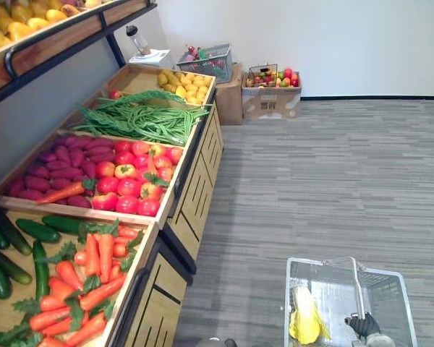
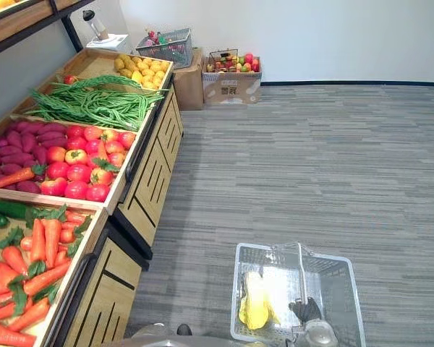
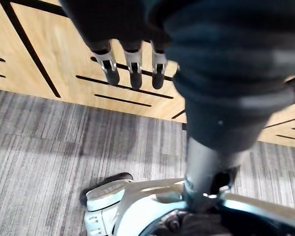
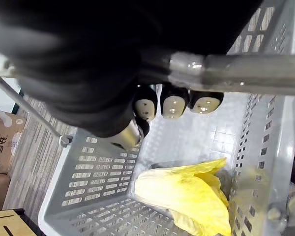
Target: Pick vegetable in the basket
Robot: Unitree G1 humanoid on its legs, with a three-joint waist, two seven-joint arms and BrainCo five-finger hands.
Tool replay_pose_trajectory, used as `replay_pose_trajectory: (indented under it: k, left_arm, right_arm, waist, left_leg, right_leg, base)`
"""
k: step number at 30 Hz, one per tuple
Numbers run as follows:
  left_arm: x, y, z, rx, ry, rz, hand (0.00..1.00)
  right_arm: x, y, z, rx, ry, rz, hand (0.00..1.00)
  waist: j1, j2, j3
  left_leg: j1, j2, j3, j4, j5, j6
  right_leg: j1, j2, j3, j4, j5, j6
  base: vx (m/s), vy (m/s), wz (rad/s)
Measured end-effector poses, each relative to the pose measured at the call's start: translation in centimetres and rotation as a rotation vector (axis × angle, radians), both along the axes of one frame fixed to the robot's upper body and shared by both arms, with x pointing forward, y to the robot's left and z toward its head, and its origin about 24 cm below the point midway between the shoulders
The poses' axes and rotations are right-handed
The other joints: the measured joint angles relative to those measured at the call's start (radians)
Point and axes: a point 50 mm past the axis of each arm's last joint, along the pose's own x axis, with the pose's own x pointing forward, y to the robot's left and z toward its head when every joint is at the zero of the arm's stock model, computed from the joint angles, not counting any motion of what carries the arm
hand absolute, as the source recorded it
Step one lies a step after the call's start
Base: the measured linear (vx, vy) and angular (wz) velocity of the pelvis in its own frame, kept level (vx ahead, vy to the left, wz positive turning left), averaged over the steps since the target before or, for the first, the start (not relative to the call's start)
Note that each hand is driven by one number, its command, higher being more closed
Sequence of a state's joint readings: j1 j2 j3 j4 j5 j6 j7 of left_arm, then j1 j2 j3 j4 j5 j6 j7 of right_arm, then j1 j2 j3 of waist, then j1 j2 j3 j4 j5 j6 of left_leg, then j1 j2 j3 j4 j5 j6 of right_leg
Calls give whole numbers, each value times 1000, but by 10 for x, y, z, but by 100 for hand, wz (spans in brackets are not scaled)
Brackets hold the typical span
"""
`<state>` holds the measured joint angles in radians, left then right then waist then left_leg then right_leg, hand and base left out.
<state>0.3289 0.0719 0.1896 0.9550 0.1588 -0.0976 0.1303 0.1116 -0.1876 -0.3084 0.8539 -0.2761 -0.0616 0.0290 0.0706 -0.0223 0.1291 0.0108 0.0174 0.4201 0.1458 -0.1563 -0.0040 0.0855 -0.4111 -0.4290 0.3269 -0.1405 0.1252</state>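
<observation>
A grey plastic basket (image 1: 401, 303) hangs low over the floor at the lower right. A yellow leafy vegetable (image 1: 304, 322) lies in it, also seen in the right wrist view (image 4: 187, 196). My right hand (image 1: 363, 325) is shut on the basket's metal handle (image 4: 246, 69), fingers (image 4: 173, 104) curled under the bar. My left hand (image 3: 132, 64) hangs beside the wooden stand's front, fingers straight and holding nothing. The stand's crates hold carrots (image 1: 79, 282), cucumbers (image 1: 14, 242), tomatoes (image 1: 134, 184), purple sweet potatoes (image 1: 61, 163) and green beans (image 1: 141, 116).
The wooden stand (image 1: 192, 195) runs along the left with a shelf of yellow fruit (image 1: 22, 22) above. At the far wall stand a cardboard box of produce (image 1: 271, 90) and another grey basket (image 1: 206, 61). Grey striped floor (image 1: 325, 173) spreads to the right.
</observation>
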Motion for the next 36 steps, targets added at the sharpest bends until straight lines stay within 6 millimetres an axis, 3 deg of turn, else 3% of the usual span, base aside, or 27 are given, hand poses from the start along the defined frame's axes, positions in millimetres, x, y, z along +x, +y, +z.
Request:
replay_pose_trajectory:
  k: [3, 4, 5, 6, 7, 8, 9, 10, 12, 13, 14, 16, 17, 18, 20, 23, 26, 29, 30, 31, 32, 33, 34, 36]
  left_arm:
    - [4, 8, 2, 21, -1, -9, 0]
    - [5, 7, 2, 21, -4, -5, 0]
    - [9, 12, 4, 25, -19, 10, 0]
    - [10, 13, 4, 26, -18, 2, 0]
    - [12, 12, 3, 24, -21, -1, 0]
    - [11, 12, 4, 26, -19, 1, 0]
    - [8, 14, 4, 30, -11, 4, 0]
    - [6, 16, 4, 34, -6, 17, 0]
    - [4, 22, 7, 48, -16, 32, 0]
    - [-1, 30, 10, 50, -25, 60, 0]
    - [-2, 20, 6, 30, -8, 83, 0]
    - [-2, 16, 5, 33, -22, 146, 0]
    - [-1, 18, 5, 47, -29, 186, 0]
    - [2, 19, 6, 52, -38, 198, 0]
    - [10, 18, 6, 56, -61, 224, 0]
    - [2, 16, 5, 60, -51, 304, 0]
    - [-3, 16, 4, 62, -42, 325, 0]
    - [1, 18, 5, 74, -63, 313, 0]
    - [2, 18, 6, 76, -67, 305, 0]
    - [5, 19, 6, 78, -70, 291, 0]
    - [12, 13, 5, 61, -81, 289, 0]
    - [12, 13, 3, 60, -71, 288, 0]
    - [14, 22, 3, 80, -52, 281, 0]
    - [14, 10, -1, 48, -30, 249, 0]
  right_arm:
    - [18, 4, 5, 0, -56, 18, 100]
    - [19, 6, 5, 6, -58, 23, 100]
    - [20, 9, 4, 11, -59, 36, 100]
    - [22, 9, 5, 9, -65, 42, 100]
    - [22, 9, 6, 4, -75, 38, 100]
    - [21, 8, 6, -3, -78, 33, 100]
    - [21, 7, 6, -9, -84, 15, 100]
    - [18, 4, 6, -19, -88, -12, 100]
    - [15, 4, 5, -22, -81, -26, 100]
    - [9, 6, 2, -15, -65, -56, 100]
    - [3, 0, 1, -23, -42, -98, 100]
    - [0, -5, 1, -27, -21, -120, 100]
    - [-4, -4, -1, -13, -7, -138, 100]
    - [-7, -5, -2, -12, 2, -152, 100]
    - [-16, -11, -3, -1, 12, -212, 100]
    - [-17, -12, -6, 25, 38, -240, 100]
    - [-25, -11, -12, 59, 92, -267, 100]
    - [-39, -12, -18, 105, 131, -337, 100]
    - [-45, -13, -19, 112, 141, -365, 100]
    - [-57, -17, -20, 120, 146, -435, 100]
    - [-59, -23, -19, 120, 126, -490, 100]
    - [-62, -27, -18, 111, 121, -512, 100]
    - [-65, -23, -19, 113, 102, -553, 100]
    - [-73, -32, -16, 73, 103, -588, 100]
  waist:
    - [-10, -3, -7]
    - [-12, -4, -5]
    - [-15, -4, -2]
    - [-16, 1, 0]
    - [-18, 17, 4]
    - [-23, 21, 5]
    - [-39, 20, 6]
    - [-42, 3, 6]
    - [-40, -28, 11]
    - [-39, -60, 29]
    - [-22, -18, 23]
    - [-10, 8, 26]
    - [0, 15, 23]
    - [5, 15, 16]
    - [22, -11, 8]
    - [27, -15, -7]
    - [24, -12, -39]
    - [11, -23, -43]
    - [7, -26, -44]
    - [-25, -24, -45]
    - [-52, 16, -36]
    - [-63, 20, -41]
    - [-72, -5, -5]
    - [-75, 16, -12]
  left_leg:
    - [60, 7, -30, -37, -1, 12]
    - [66, 18, -49, -37, -6, 19]
    - [84, 43, -79, -39, -16, 22]
    - [93, 59, -95, -40, -19, 16]
    - [110, 97, -133, -40, -27, -4]
    - [115, 107, -151, -40, -29, -8]
    - [118, 114, -199, -37, -32, -16]
    - [118, 111, -265, -28, -45, -38]
    - [108, 98, -320, 2, -76, -72]
    - [100, 82, -385, 58, -119, -104]
    - [92, 110, -406, 103, -131, -111]
    - [64, 149, -424, 178, -143, -109]
    - [60, 185, -474, 185, -162, -133]
    - [60, 190, -515, 171, -169, -144]
    - [62, 185, -568, 143, -169, -146]
    - [61, 188, -597, 138, -153, -156]
    - [25, 183, -563, 141, -103, -155]
    - [-14, 166, -409, 132, 3, -145]
    - [-20, 164, -359, 127, 33, -130]
    - [-23, 164, -247, 96, 119, -63]
    - [-20, 203, -200, 61, 159, -56]
    - [-17, 223, -169, 26, 174, -76]
    - [-1, 206, -41, 9, 156, -89]
    - [17, 202, 26, -4, 135, -83]
  right_leg:
    - [-171, -51, 66, 356, 86, -33]
    - [-184, -36, 70, 383, 51, -28]
    - [-205, 18, 62, 390, -28, -37]
    - [-214, 49, 50, 377, -53, -46]
    - [-247, 129, 38, 303, -76, -61]
    - [-260, 150, 45, 261, -74, -59]
    - [-286, 176, 86, 158, -56, -40]
    - [-307, 192, 187, 7, 2, -20]
    - [-289, 199, 287, -130, 87, -5]
    - [-249, 187, 345, -175, 207, 45]
    - [-223, 204, 302, -145, 156, 41]
    - [-182, 225, 236, -88, 82, 34]
    - [-168, 265, 229, -18, 2, 23]
    - [-167, 284, 244, 28, -48, 14]
    - [-163, 277, 226, 86, -104, 8]
    - [-129, 270, 192, 107, -128, -12]
    - [-76, 261, 148, 27, -124, -12]
    - [-6, 225, 46, -37, -92, -27]
    - [6, 215, 21, -33, -82, -40]
    - [0, 187, -32, 59, -47, -81]
    - [-38, 201, -37, 82, -84, -63]
    - [-5, 258, -37, -102, -69, -65]
    - [63, 251, -94, -387, 171, -29]
    - [67, 242, -152, -355, 144, -33]
  base:
    - [216, 91, 17]
    - [296, -8, 49]
    - [178, -71, 49]
    - [287, -113, 77]
    - [258, -100, 72]
    - [332, -150, 112]
    - [388, -243, 140]
    - [330, -218, 146]
    - [223, -228, 122]
    - [288, -382, 136]
    - [335, -393, 161]
    - [252, -268, 119]
    - [204, -283, 123]
    - [216, -294, 132]
    - [197, -189, 108]
    - [250, -110, 65]
    - [200, -48, 65]
    - [157, -54, 111]
    - [118, -43, 152]
    - [101, -31, 189]
    - [77, -43, 197]
    - [36, -62, 189]
    - [13, -82, 140]
    - [-3, 32, 95]
